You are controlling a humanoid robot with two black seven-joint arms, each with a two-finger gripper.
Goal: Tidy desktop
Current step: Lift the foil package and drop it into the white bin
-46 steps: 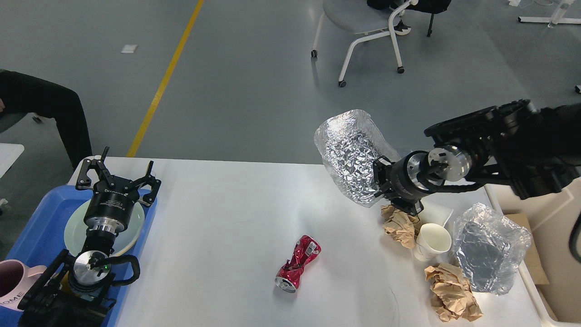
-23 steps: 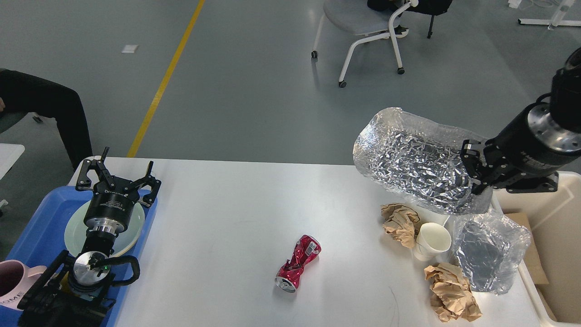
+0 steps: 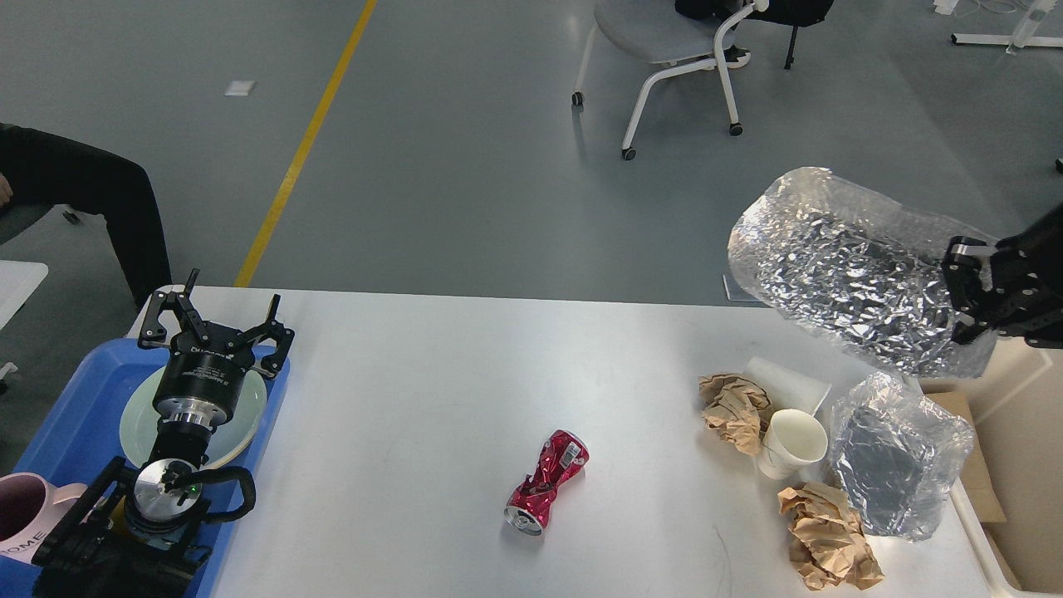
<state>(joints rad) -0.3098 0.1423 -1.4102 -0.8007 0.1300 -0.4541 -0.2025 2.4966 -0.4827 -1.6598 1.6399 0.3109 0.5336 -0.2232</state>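
The white desktop (image 3: 432, 399) holds a crushed red can (image 3: 546, 482) near the middle front. At the right lie two brown paper wads (image 3: 734, 410) (image 3: 829, 536), a white paper cup (image 3: 793, 443) and a silver foil bag (image 3: 898, 454). My right gripper (image 3: 963, 291) is shut on another silver foil bag (image 3: 855, 267) and holds it in the air above the table's right edge. My left gripper (image 3: 217, 322) is open and empty over the blue tray (image 3: 79, 407).
The blue tray at the left holds a pale green plate (image 3: 141, 423) and a pink mug (image 3: 21, 515). A beige bin (image 3: 1009, 465) with cardboard stands past the table's right edge. A chair (image 3: 664, 50) and a seated person's leg (image 3: 91, 199) are beyond the table.
My right gripper has carried the foil bag up and to the right, from over the paper wads to above the table's right edge. The left arm has not moved.
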